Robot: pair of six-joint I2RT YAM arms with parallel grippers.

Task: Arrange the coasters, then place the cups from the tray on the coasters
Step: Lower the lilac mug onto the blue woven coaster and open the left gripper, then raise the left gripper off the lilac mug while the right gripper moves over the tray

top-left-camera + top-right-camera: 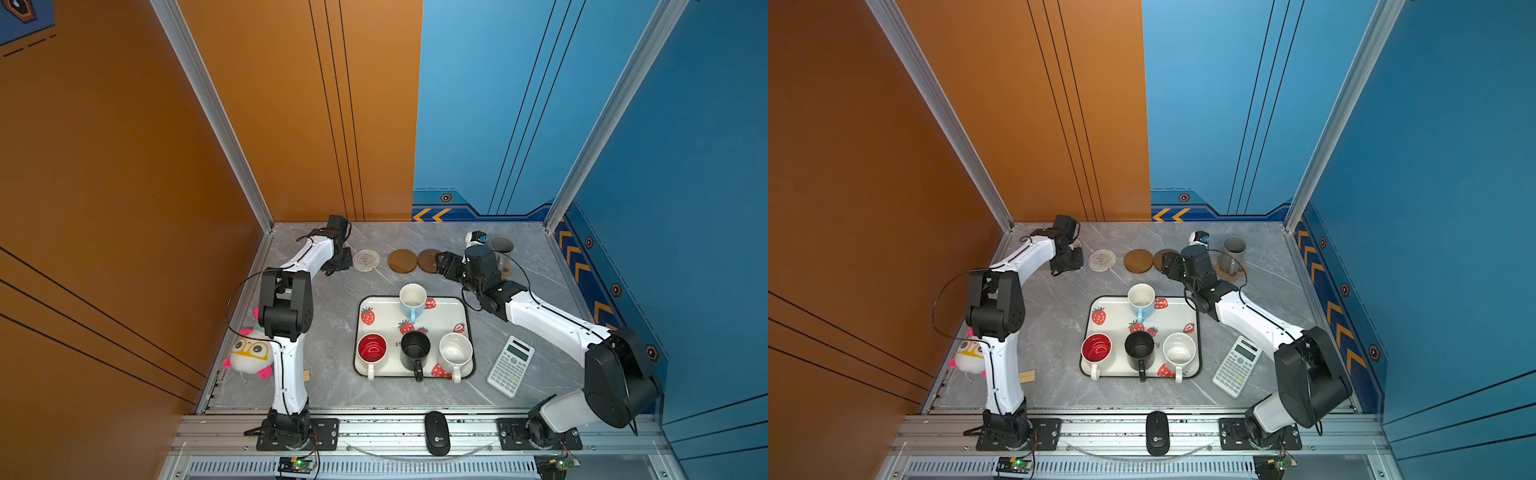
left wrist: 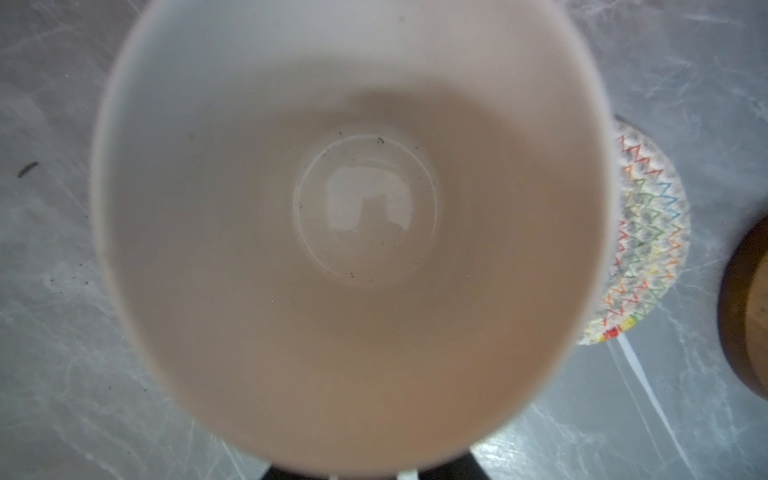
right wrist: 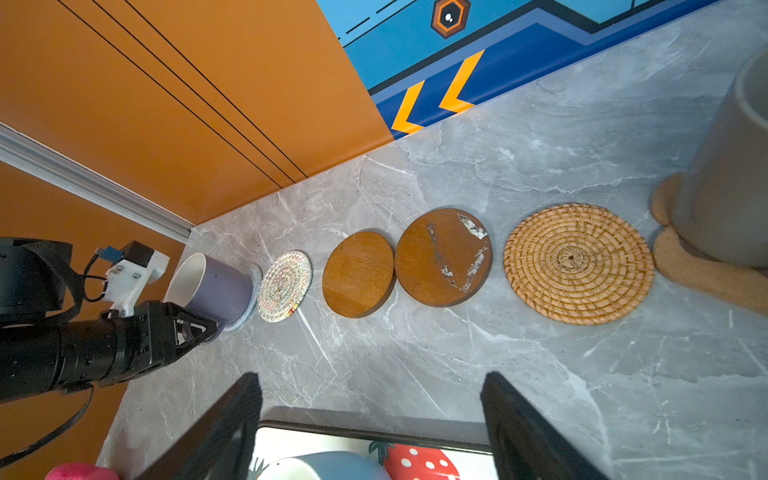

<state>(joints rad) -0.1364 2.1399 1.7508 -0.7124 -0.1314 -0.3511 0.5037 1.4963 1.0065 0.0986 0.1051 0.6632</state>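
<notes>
Lavender mug [image 3: 216, 286] stands upright at the far-left end of the coaster row, long axis vertical and mouth up; the left wrist view looks straight down into its pale inside. Its base sits on the grey-blue woven coaster [image 3: 256, 276], of which only a thin rim shows past the mug. The handle is hidden in every view, and in both top views the left arm covers nearly all of the mug.

The left gripper [image 3: 203, 326] meets the mug on the near side, pointing steeply down along its wall. The jaws show in the right wrist view, but I cannot tell whether they clamp the mug or stand free.

Along the row come the cream woven coaster [image 3: 284, 286] just beside the mug, two wooden discs [image 3: 358, 274] edge to edge, the rattan coaster [image 3: 578, 262], and the paw-shaped coaster [image 3: 706, 274] under the grey mug [image 1: 1233, 253]; the frame cuts off both of these in the right wrist view.

The right gripper [image 3: 372, 378] hangs with jaws spread wide and nothing between them, above the far rim of the strawberry tray [image 1: 386, 316], well apart from the lavender mug. The light blue mug [image 1: 412, 301] on the tray stands upright, handle toward the near edge
</notes>
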